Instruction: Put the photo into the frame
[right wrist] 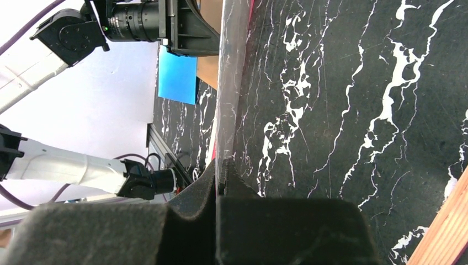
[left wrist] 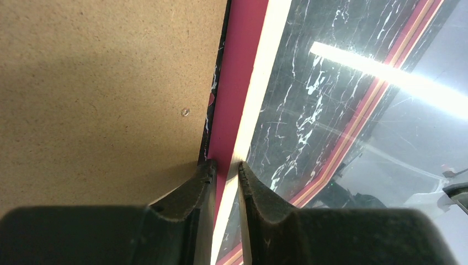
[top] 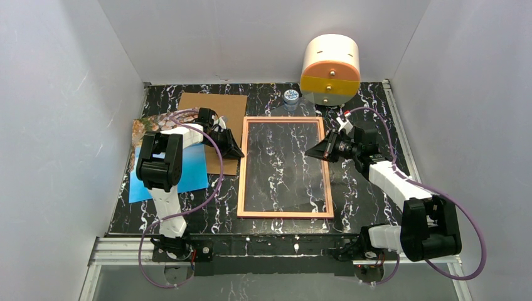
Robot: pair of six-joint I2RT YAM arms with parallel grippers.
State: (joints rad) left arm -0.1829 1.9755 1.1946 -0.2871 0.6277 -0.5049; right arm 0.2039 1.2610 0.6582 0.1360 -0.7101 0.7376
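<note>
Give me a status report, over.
Left fingers shut on frame rim. Right fingers shut on clear pane edge. Photo lies outside frame, partly under left arm. Cardboard alongside.

White-linked left arm, matching right arm, black joint housings, looping purple cables

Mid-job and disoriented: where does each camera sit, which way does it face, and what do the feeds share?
Top external: above and behind the robot, facing down on the table; shows both arms, left end effector and right end effector at the frame.
Left wrist: wrist-mounted, facing along its own fingers onto the frame's pink rim beside cardboard.
Right wrist: wrist-mounted, facing leftward past its own fingers toward the left arm and blue sheet.
Shared: frame in all; blue sheet in top and right wrist.
</note>
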